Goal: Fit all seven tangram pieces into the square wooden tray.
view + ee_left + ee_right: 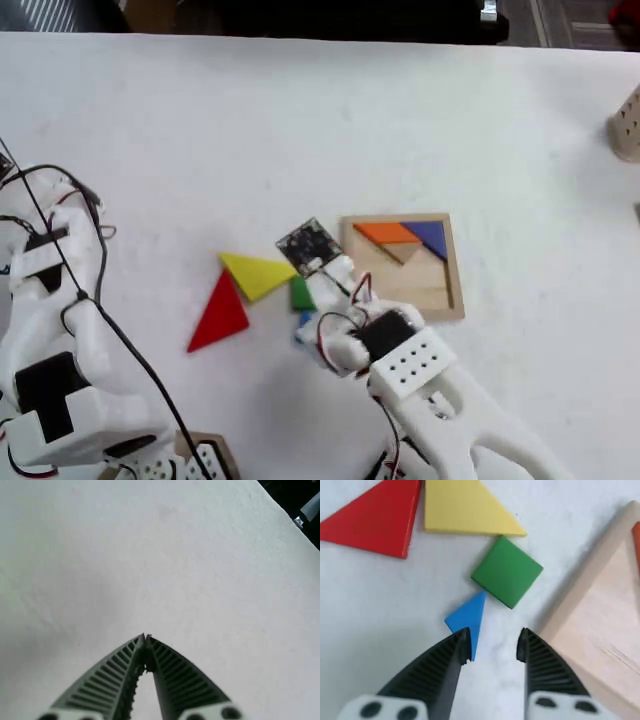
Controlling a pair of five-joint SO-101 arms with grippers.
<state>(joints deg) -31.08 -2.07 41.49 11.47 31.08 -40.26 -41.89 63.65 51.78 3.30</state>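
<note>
Both arms are wearing white plastic shells with black blocks. The left arm (pixel 50 330) is trailing black and red wires. The right arm (pixel 450 400) is carrying a white plate dotted with small holes and a little black circuit board (pixel 308 247). The left gripper (pixel 145 639) is showing grey ridged fingers (pixel 110 675). The right gripper (pixel 493 647) is showing black ridged ones.

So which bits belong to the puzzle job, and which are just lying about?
Job: wooden tray; orange piece, dark blue piece, tan piece inside; red triangle, yellow triangle, green square, blue triangle beside it.
Lying about: holed wooden block far right.
</note>
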